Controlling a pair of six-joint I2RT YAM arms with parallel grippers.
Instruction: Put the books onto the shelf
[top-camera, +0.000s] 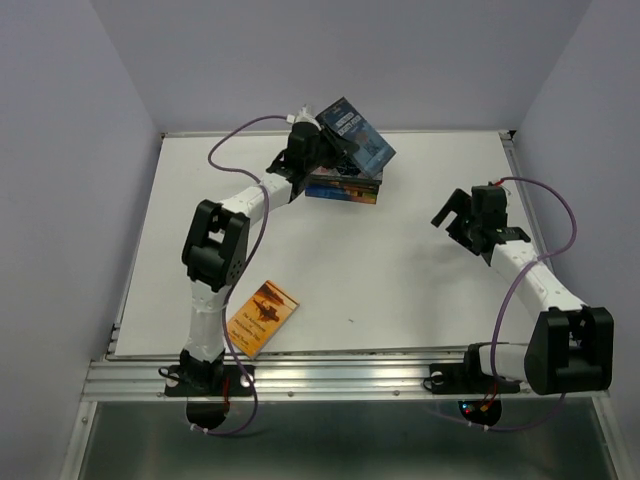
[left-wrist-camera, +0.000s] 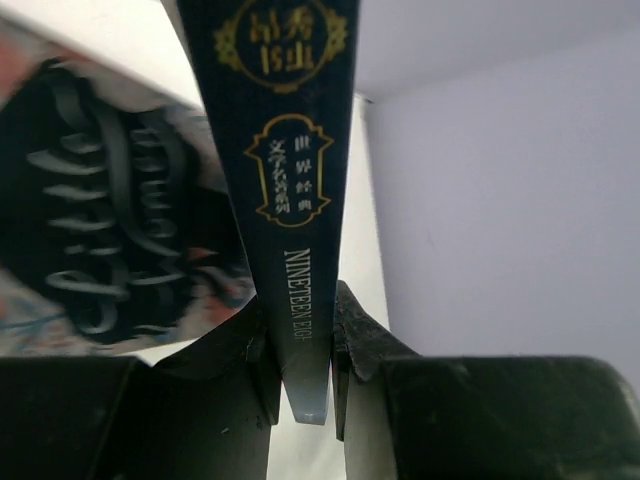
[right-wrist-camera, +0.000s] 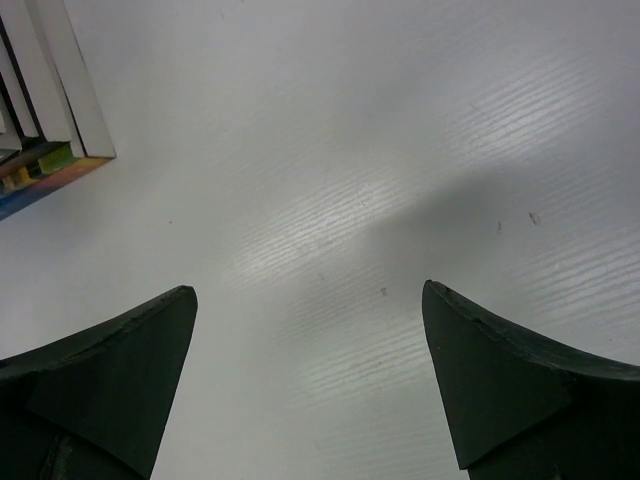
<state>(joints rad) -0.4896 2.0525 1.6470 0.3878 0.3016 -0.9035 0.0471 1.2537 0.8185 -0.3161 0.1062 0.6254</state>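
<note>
Jaws of the left gripper are clamped on the lower end of a thin dark-blue paperback book. One finger presses each cover, and the spine, with its gold frames and white lettering, faces the wrist camera. Seen from above, this book hangs tilted in the air just over the far edge of a flat stack of glossy picture-cover books lying on the white tabletop; I cannot tell whether it touches the stack. Jaws of the right gripper stand wide apart with nothing between them, to the right of the stack and well apart from it. An orange paperback lies flat, well apart from the stack toward the near left.
</note>
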